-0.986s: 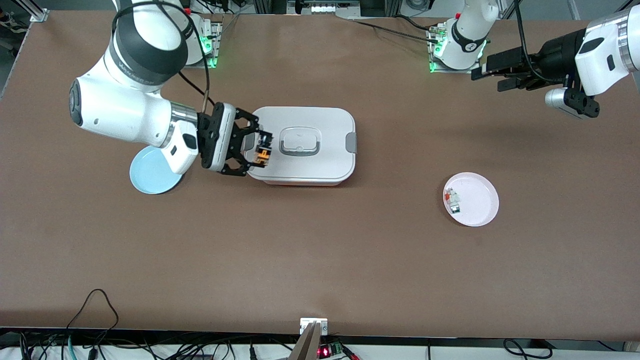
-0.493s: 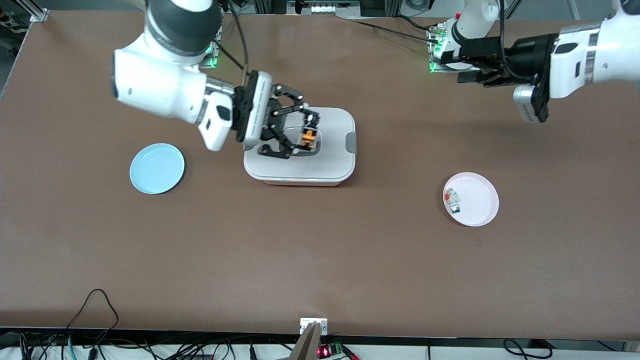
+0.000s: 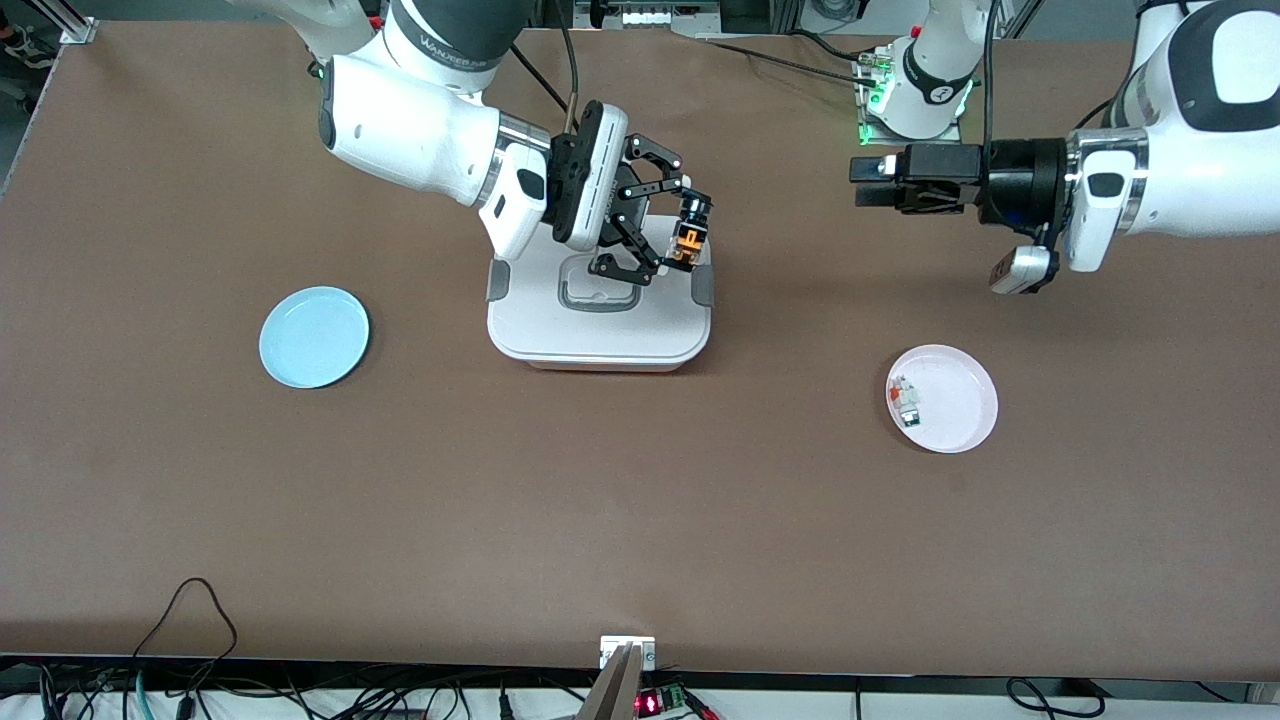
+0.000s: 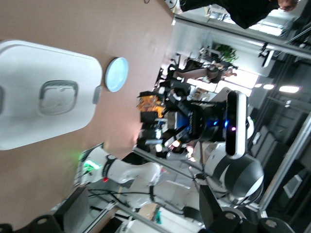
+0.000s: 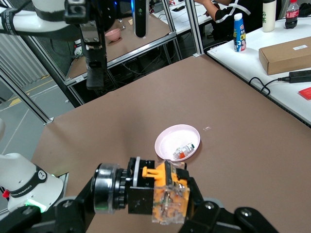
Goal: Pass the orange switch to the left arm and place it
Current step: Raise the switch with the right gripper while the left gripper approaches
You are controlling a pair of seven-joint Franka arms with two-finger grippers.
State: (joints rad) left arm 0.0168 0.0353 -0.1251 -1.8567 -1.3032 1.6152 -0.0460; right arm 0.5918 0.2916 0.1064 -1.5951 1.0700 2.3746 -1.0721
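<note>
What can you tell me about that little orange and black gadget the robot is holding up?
The orange switch is a small part with a see-through orange body and a round black cylindrical end with a silvery ring, best seen in the right wrist view. The right gripper is shut on it, holding it in the air over the box, above the lid's end toward the left arm. Only the fingers touch it.

One box [image 3: 600,320], one orange switch [image 3: 688,240], two plates (blue [image 3: 313,337], pink [image 3: 960,400]).

A brown table [image 3: 640,520] stands among aluminium framing [image 5: 182,22], with cables [image 3: 190,620] along its near edge.
</note>
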